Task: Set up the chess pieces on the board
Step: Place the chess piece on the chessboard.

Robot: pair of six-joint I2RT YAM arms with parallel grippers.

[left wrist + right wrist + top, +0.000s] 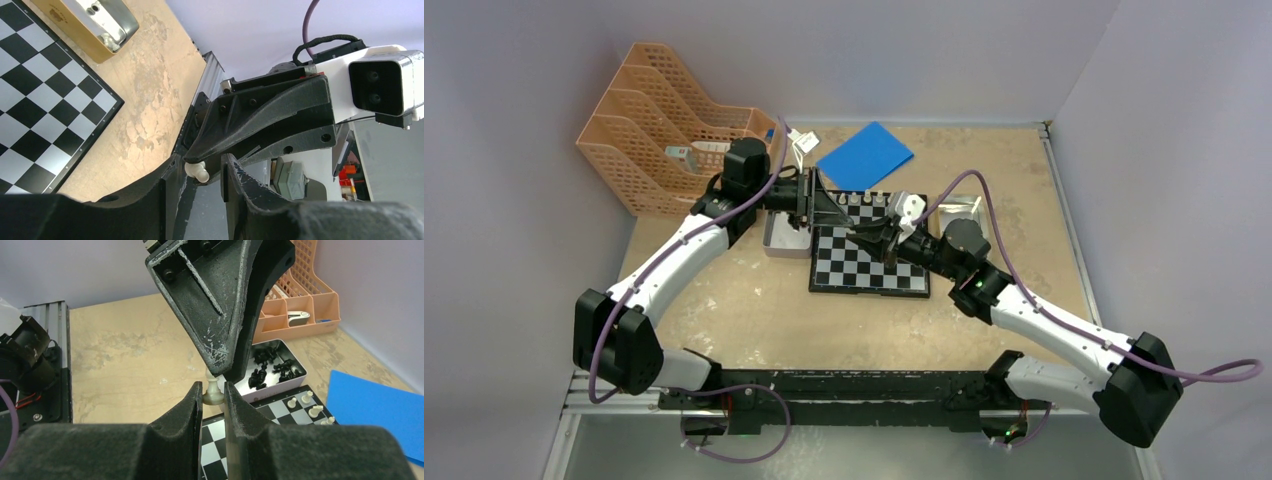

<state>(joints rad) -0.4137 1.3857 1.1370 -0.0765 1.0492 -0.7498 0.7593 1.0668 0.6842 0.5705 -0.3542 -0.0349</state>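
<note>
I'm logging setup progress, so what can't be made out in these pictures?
Right wrist view: the small cream chess piece in the right gripper has its head covered by the left gripper; type unclear.
Top view: both grippers hide that piece and squares of the black-and-white checked board beneath them.
Left wrist view: the board runs off the left edge.

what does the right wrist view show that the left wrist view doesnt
Only the right wrist view: the open tin of black pieces, white pieces standing on the board, the blue sheet and the orange organizer.
Only the left wrist view: the right arm's wrist camera and a shiny tray beyond the board's edge.
Both: the board, and one white piece between the right gripper's fingers, with the left gripper's tips right at it.
</note>
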